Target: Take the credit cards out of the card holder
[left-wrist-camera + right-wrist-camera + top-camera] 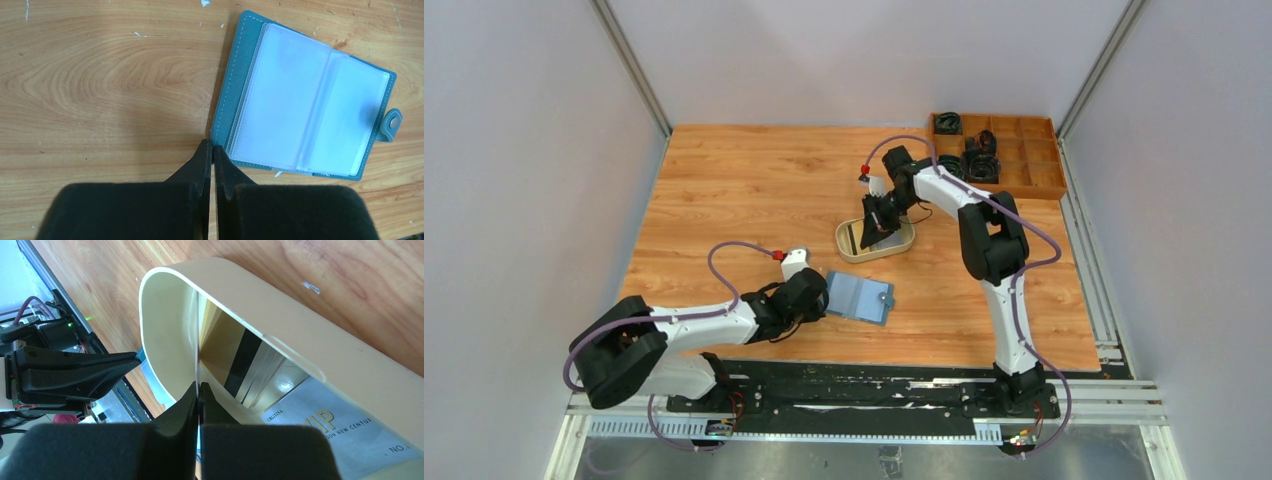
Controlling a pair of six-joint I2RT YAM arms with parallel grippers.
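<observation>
The teal card holder point(859, 297) lies open on the table, its clear sleeves point(305, 100) up and its tab point(391, 122) at the right. My left gripper point(822, 297) is shut, its tips point(212, 146) touching the holder's near left corner. My right gripper point(879, 225) is over the beige oval tray point(874, 256) and shut point(198, 386) on a thin card point(197, 352) seen edge-on, standing inside the tray. A gold card with a dark stripe point(240, 365) and a whitish VIP card point(325, 425) lie in the tray point(240, 285).
A wooden organiser box point(1024, 178) with compartments holding dark items stands at the back right corner. Grey walls enclose the table on three sides. The left gripper's finger point(75, 372) shows beyond the tray in the right wrist view.
</observation>
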